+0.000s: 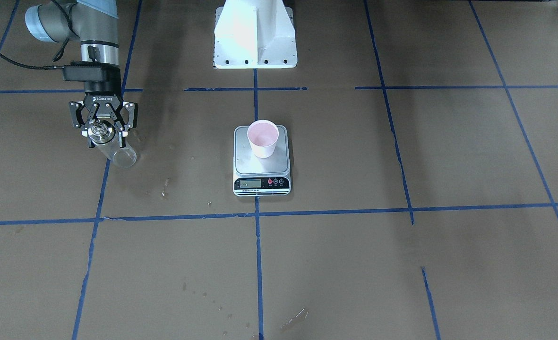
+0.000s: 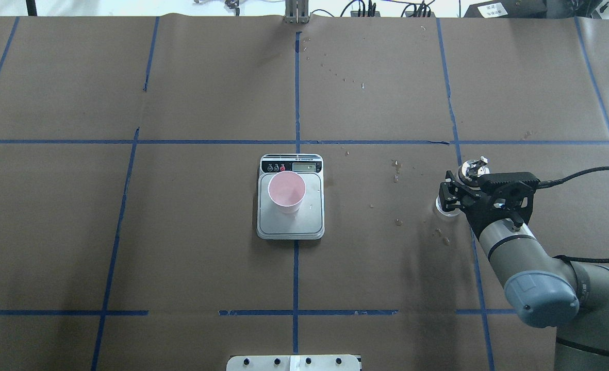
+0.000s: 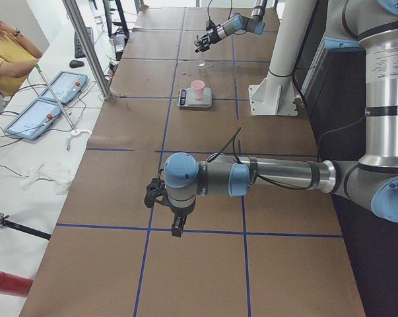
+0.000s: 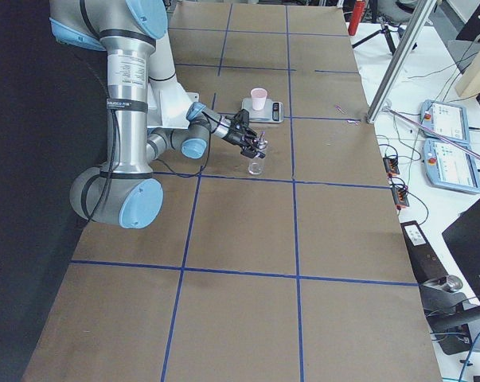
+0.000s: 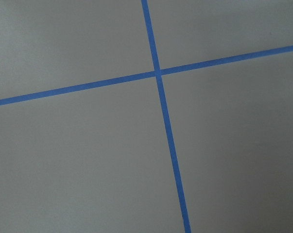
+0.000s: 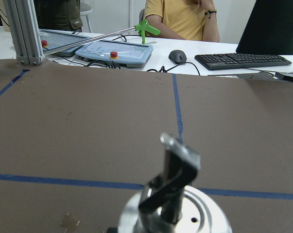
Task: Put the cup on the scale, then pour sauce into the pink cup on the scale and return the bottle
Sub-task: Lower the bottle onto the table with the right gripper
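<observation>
The pink cup (image 2: pixel 286 191) stands upright on the steel platform of the scale (image 2: pixel 290 224), at about the middle; both also show in the front view, the cup (image 1: pixel 262 138) and the scale (image 1: pixel 261 166). I cannot tell whether there is liquid in the cup. The clear glass bottle (image 1: pixel 118 153) stands upright on the table to the robot's right. My right gripper (image 1: pixel 105 134) reaches in at a slant below its metal cap (image 6: pixel 178 160), fingers against its upper sides. The sauce level is not discernible. My left gripper (image 3: pixel 175 228) hangs far off over bare table; I cannot tell its state.
Small wet spots (image 2: pixel 396 170) lie on the brown paper between the scale and the bottle. The white robot base (image 1: pixel 255 35) stands behind the scale. Operators' desk with tablets and a keyboard (image 6: pixel 241 59) lies beyond the table's far edge.
</observation>
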`<state>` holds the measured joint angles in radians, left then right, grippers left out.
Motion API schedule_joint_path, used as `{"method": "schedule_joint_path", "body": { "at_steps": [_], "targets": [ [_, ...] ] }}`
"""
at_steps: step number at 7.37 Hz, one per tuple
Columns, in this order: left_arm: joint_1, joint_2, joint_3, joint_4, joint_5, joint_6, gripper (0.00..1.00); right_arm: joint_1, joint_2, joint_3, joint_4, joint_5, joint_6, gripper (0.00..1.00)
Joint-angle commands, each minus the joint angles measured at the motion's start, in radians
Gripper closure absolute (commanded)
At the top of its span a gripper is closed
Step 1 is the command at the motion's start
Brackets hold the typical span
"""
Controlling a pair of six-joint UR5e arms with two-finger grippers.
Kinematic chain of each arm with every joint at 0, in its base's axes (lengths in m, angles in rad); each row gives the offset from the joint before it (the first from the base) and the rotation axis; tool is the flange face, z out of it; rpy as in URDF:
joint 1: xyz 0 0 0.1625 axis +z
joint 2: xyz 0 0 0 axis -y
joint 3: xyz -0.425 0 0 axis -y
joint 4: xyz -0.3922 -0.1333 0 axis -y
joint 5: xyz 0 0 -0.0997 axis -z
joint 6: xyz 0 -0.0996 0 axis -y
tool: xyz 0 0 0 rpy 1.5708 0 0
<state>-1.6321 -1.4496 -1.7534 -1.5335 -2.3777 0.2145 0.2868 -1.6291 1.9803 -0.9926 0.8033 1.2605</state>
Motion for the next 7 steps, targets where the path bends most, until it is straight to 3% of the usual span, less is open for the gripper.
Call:
{"method": "schedule_joint_path", "body": {
  "at_steps": [1,3,4,5,7],
  "targets": [
    [0.0,0.0,0.0,-0.001,0.0,-0.001,0.0,0.0,0.003,0.0,0.0,0.001,-0.001,0.29],
    [0.0,-0.003,0.0,-0.001,0.0,-0.001,0.0,0.0,0.003,-0.001,-0.001,0.001,0.0,0.15],
    [0.0,-0.003,0.002,-0.001,0.0,-0.003,0.0,0.0,0.002,-0.001,0.0,0.001,0.0,0.14],
    [0.0,-0.003,0.002,-0.001,0.0,-0.003,0.0,0.0,0.006,-0.001,0.0,0.001,-0.001,0.02],
    [0.0,-0.006,0.002,-0.001,0.0,-0.004,0.0,0.0,0.006,-0.001,0.0,0.001,-0.001,0.01]
  ]
}}
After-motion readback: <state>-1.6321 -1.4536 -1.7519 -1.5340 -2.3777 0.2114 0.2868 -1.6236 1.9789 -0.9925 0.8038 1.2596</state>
